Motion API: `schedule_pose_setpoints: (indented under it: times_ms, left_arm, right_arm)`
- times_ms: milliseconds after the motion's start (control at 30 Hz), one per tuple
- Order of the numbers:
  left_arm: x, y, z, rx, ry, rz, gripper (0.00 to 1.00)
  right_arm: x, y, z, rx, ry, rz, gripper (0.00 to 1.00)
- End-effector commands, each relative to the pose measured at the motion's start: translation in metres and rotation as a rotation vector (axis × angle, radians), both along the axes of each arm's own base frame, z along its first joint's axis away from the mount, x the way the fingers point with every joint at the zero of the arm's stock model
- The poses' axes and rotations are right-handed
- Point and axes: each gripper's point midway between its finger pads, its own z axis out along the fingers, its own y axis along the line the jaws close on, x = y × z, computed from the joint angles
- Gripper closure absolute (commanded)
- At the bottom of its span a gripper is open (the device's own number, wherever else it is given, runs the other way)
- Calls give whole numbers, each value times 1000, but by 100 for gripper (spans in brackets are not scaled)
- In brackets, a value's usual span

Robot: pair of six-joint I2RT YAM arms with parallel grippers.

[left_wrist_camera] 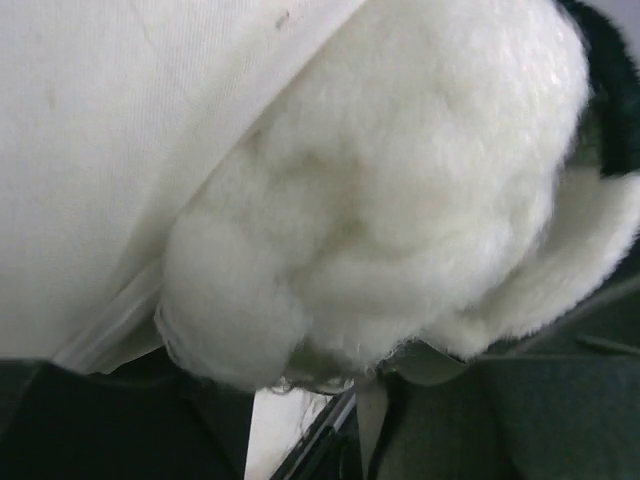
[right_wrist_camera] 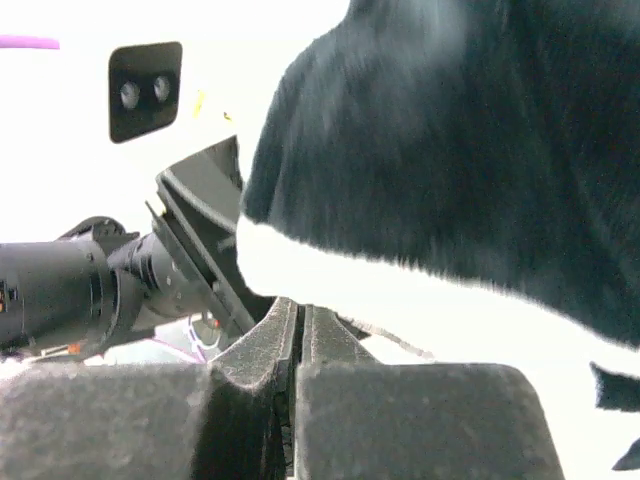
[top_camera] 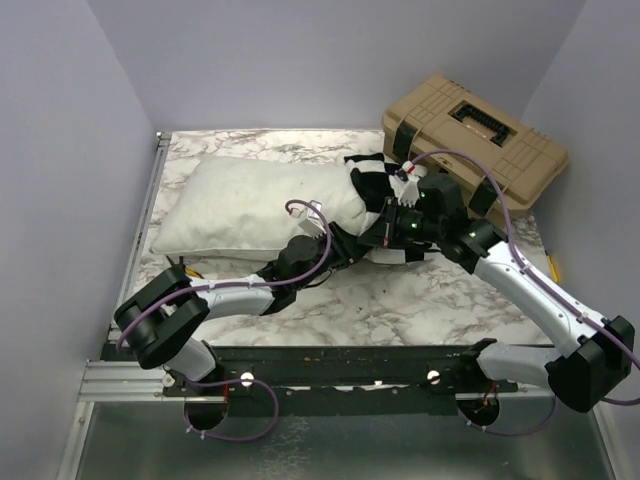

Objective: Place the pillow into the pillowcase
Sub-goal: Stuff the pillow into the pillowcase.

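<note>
The white pillow [top_camera: 250, 205] lies lengthwise across the marble table [top_camera: 400, 300]. The black-and-white checked pillowcase [top_camera: 372, 183] is bunched over its right end. My right gripper [top_camera: 398, 203] is at that bunch. In the right wrist view its fingers [right_wrist_camera: 300, 305] are pressed together with the pillowcase [right_wrist_camera: 450, 150] edge at their tips. My left gripper [top_camera: 345, 238] reaches in at the pillow's near right corner. Up close its jaws [left_wrist_camera: 320, 375] stand partly apart, with table showing between them. Fleecy white pillowcase [left_wrist_camera: 400, 200] bulges over the tips, beside smooth pillow [left_wrist_camera: 90, 150] cloth.
A tan hard case [top_camera: 475, 140] with a black handle stands at the back right, close behind the right gripper. A metal rail [top_camera: 140, 230] runs along the table's left edge. Grey walls close in on three sides.
</note>
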Motion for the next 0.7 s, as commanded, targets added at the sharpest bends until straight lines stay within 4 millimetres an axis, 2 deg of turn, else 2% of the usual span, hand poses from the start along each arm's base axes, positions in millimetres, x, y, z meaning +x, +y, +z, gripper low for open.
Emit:
schedule_pose_setpoints:
  times_ms: [0, 100, 167, 233, 300, 367, 433, 533, 667]
  left_arm:
    - [34, 12, 69, -168, -219, 161, 63]
    - [41, 24, 82, -148, -288, 218, 73]
    - [41, 27, 92, -138, -330, 212, 76]
    - [35, 25, 101, -123, -381, 150, 76]
    - [26, 22, 103, -96, -407, 78, 65]
    - [18, 19, 97, -45, -418, 14, 43]
    - [11, 24, 96, -22, -424, -6, 32]
    - [5, 35, 94, -1, -440, -1, 26]
    - [5, 45, 88, 35, -436, 17, 25]
  right_arm:
    - [-32, -4, 37, 37, -24, 78, 100]
    - [-41, -12, 55, 34, -50, 78, 100]
    - [-43, -19, 58, -6, -55, 73, 100]
    - [-40, -31, 52, -73, -60, 23, 100]
    - [-34, -39, 45, -121, -64, -17, 100]
    - [-29, -40, 37, -147, -58, -25, 100]
    - [-27, -39, 33, -154, -53, -23, 100]
    - [-25, -40, 33, -158, -59, -31, 100]
    - [-23, -41, 27, -184, -56, -32, 100]
